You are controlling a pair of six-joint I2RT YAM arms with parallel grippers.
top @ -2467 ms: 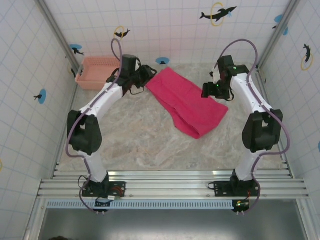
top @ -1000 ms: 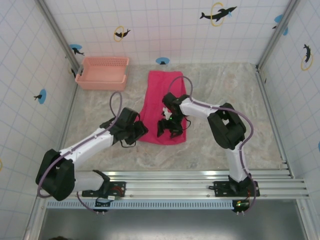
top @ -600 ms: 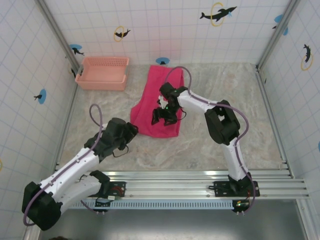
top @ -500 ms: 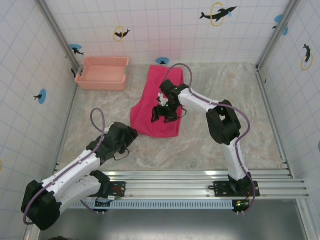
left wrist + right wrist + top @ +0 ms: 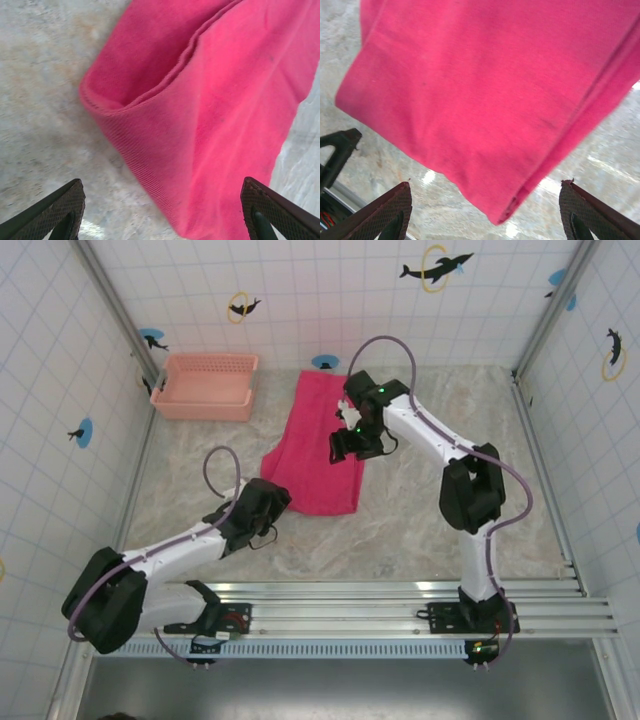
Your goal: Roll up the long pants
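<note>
Left gripper (image 5: 161, 200) and right gripper (image 5: 485, 200) jaws gape wide, empty; long pants (image 5: 308, 462) partly behind right arm (image 5: 430, 435).

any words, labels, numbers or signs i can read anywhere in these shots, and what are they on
No readable text in any view.
long pants: plain pink cloth, no label or print in view.
basket: no lettering to be seen.
dolphin stickers on the tiled walls: pictures with rings, no words.
arm bases: small red parts, too small to tell whether anything is written there.
</note>
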